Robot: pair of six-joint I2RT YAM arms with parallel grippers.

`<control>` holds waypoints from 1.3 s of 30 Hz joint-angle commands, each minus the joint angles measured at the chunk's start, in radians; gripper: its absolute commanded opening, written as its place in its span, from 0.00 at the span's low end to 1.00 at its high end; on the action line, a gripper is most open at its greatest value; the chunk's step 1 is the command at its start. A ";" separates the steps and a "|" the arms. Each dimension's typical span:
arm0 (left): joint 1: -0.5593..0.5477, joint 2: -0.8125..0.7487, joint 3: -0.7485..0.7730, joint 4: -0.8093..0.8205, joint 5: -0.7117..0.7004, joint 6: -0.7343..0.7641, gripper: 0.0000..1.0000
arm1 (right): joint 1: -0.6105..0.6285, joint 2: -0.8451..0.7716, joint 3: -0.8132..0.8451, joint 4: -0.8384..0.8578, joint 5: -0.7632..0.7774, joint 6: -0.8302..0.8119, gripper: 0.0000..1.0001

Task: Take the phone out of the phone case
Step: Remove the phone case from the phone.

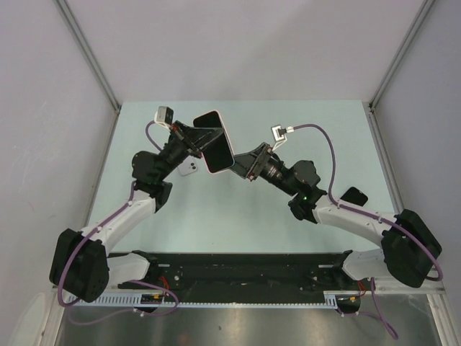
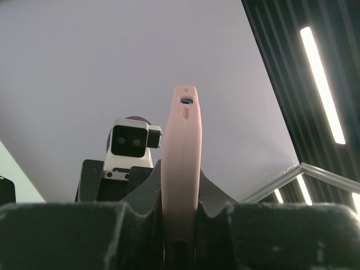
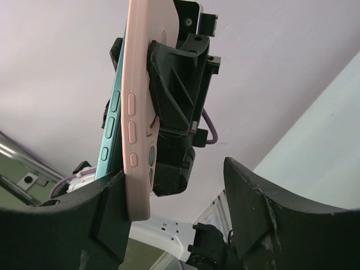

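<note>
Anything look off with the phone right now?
Yes: the blue-teal phone sits askew, one long edge standing out of the pale pink phone case, which the left gripper clamps.

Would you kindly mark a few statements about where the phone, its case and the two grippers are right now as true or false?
1. The left gripper holds the phone case off the table. True.
2. The phone lies flat on the table. False: it is up in the air, in the phone case.
3. The phone's teal edge shows beside the pink phone case in the right wrist view. True.
4. The right gripper is clamped shut on the phone case. False: its jaws stand wide apart, with one finger by the phone case's lower end.
</note>
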 commanded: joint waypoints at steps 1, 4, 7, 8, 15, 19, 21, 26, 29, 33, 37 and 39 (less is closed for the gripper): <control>-0.102 0.005 0.015 0.170 0.052 -0.121 0.00 | 0.063 0.128 0.029 -0.140 -0.200 -0.043 0.65; -0.108 0.015 0.015 0.181 0.063 -0.115 0.00 | 0.077 0.140 0.059 -0.187 -0.197 -0.069 0.64; -0.117 0.026 0.017 0.184 0.072 -0.104 0.00 | 0.077 0.157 0.085 -0.189 -0.204 -0.071 0.61; -0.122 0.031 0.017 0.184 0.077 -0.103 0.00 | 0.077 0.159 0.094 -0.189 -0.207 -0.071 0.59; -0.127 0.046 -0.005 0.195 0.082 -0.086 0.00 | 0.074 0.120 0.095 -0.290 -0.191 -0.109 0.00; -0.122 0.041 -0.008 0.115 0.086 -0.025 0.06 | 0.065 0.050 0.095 -0.432 -0.116 -0.176 0.00; -0.119 0.031 -0.008 0.058 0.083 0.012 0.20 | 0.056 -0.008 0.094 -0.553 -0.045 -0.198 0.00; -0.108 -0.015 0.001 -0.130 0.060 0.120 0.82 | 0.023 -0.149 0.068 -0.739 0.113 -0.255 0.00; -0.108 -0.026 0.030 -0.267 0.046 0.193 0.97 | 0.017 -0.238 0.049 -0.816 0.215 -0.287 0.00; -0.108 -0.015 0.040 -0.338 0.046 0.229 1.00 | 0.013 -0.321 0.043 -0.923 0.329 -0.311 0.00; -0.108 -0.005 0.034 -0.382 0.051 0.245 1.00 | 0.011 -0.375 0.040 -1.003 0.417 -0.324 0.00; -0.108 -0.005 0.029 -0.402 0.052 0.255 1.00 | 0.008 -0.393 0.042 -1.025 0.455 -0.333 0.00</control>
